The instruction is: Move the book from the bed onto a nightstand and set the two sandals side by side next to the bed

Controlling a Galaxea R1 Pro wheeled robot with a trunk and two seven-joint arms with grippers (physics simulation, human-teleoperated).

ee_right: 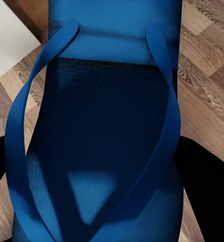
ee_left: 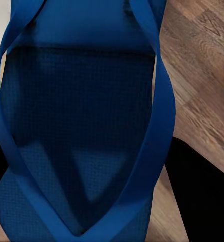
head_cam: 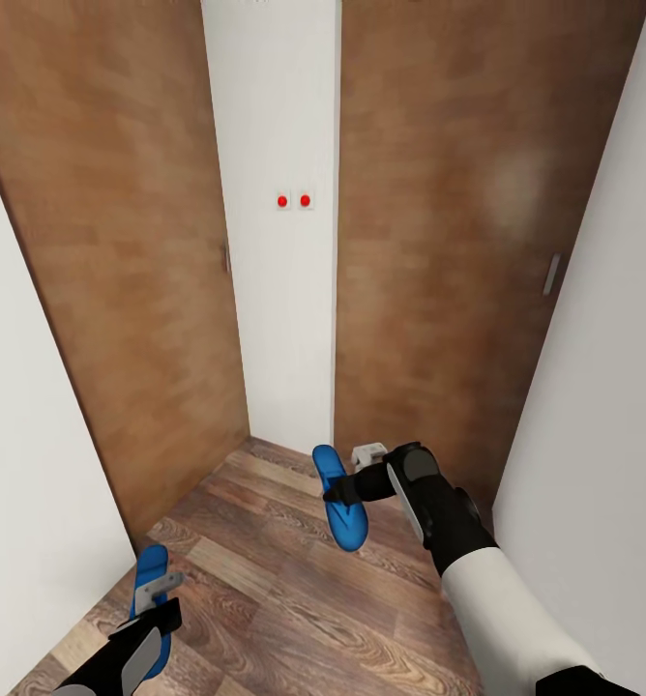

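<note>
The robot faces a narrow corner: two tall brown wooden doors (head_cam: 120,242) flank a white wall strip (head_cam: 279,290) bearing two small red dots (head_cam: 294,201), above a wood-plank floor (head_cam: 265,599).

At about seven o'clock in the head view, the left gripper (head_cam: 154,604) is clamped on a blue rubber flip-flop sandal (head_cam: 149,570), its heel pointing up toward twelve o'clock. At roughly two o'clock from it, near the picture's lower middle, the right gripper (head_cam: 347,491) grips the second blue flip-flop sandal (head_cam: 340,503) — held clear of the floor, its sole tilted and lengthwise toward eleven o'clock.

Each wrist view looks close onto its sandal's textured footbed and V-shaped strap — the left one (ee_left: 81,126), the right one (ee_right: 106,126) — with floor planks behind.
</note>
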